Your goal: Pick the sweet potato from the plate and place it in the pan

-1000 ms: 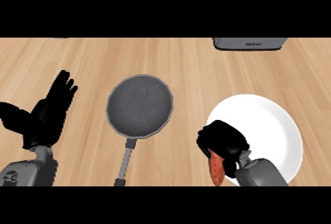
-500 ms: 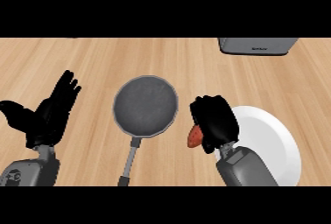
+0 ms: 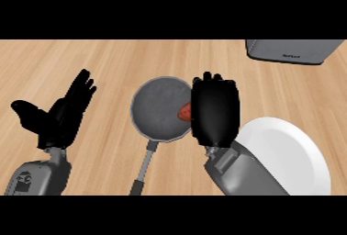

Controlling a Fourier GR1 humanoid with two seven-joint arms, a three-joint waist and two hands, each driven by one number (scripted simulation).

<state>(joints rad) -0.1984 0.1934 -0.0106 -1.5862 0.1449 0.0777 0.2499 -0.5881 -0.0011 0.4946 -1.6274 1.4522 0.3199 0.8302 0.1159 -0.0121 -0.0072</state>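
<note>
The right hand (image 3: 215, 112) hangs over the right rim of the pan (image 3: 159, 110), back of the hand upward, fingers curled round the sweet potato (image 3: 183, 111). Only a red sliver of the sweet potato shows at the hand's left edge, above the pan's dark floor. Whether it touches the pan cannot be told. The plate (image 3: 288, 153) lies bare just right of the pan, on the bench (image 3: 136, 59). The carry appears nearly done; release remains. The left hand (image 3: 61, 114) rests open at the view's left, clear of the work. A grey appliance (image 3: 291, 50) sits at the far right.
</note>
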